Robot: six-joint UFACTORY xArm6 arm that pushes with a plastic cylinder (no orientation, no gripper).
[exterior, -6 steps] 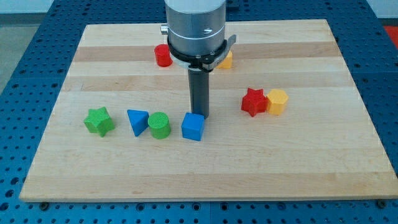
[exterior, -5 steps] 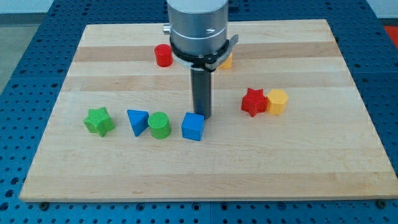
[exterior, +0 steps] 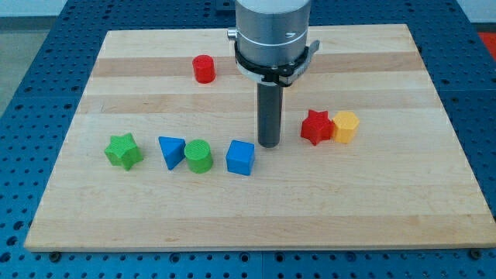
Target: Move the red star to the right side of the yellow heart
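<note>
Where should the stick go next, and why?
Probably on toward the view's right, to the red star. My tip stands between the blue cube and the star, touching neither. The star touches a yellow block. The yellow heart is hidden behind the arm.

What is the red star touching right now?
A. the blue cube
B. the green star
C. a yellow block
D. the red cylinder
C. The red star sits right against a yellow block on its side toward the view's right, while my tip stands apart from it, toward the view's left, between it and the blue cube.
</note>
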